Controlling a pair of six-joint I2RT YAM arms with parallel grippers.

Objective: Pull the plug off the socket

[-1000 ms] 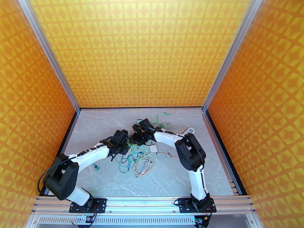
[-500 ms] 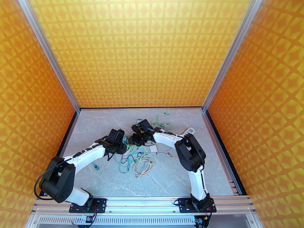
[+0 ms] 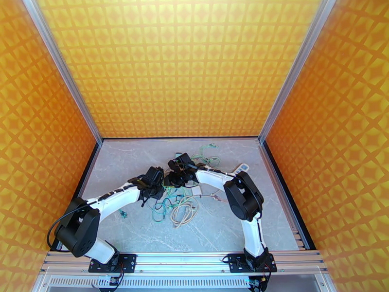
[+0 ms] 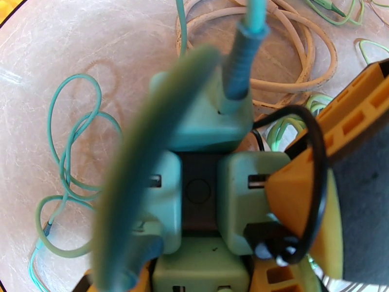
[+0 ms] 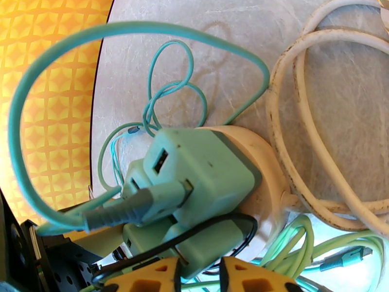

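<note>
On the grey marbled table (image 3: 146, 225), both claws meet over a tangle of cables (image 3: 182, 210). Right claw (image 5: 199, 271): orange fingers clamped on the lower edge of the mint-green socket cube (image 5: 209, 176), which lies directly ahead of it on a cream round base (image 5: 272, 191). Left claw (image 4: 180, 282): fingers apart on either side of the nearest mint-green block, not on the mint-green plug with grey-teal collar (image 5: 141, 206), seated in the cube face nearest that claw. Thin teal cable (image 5: 146, 27) arcs from the collar, beyond the right claw.
</note>
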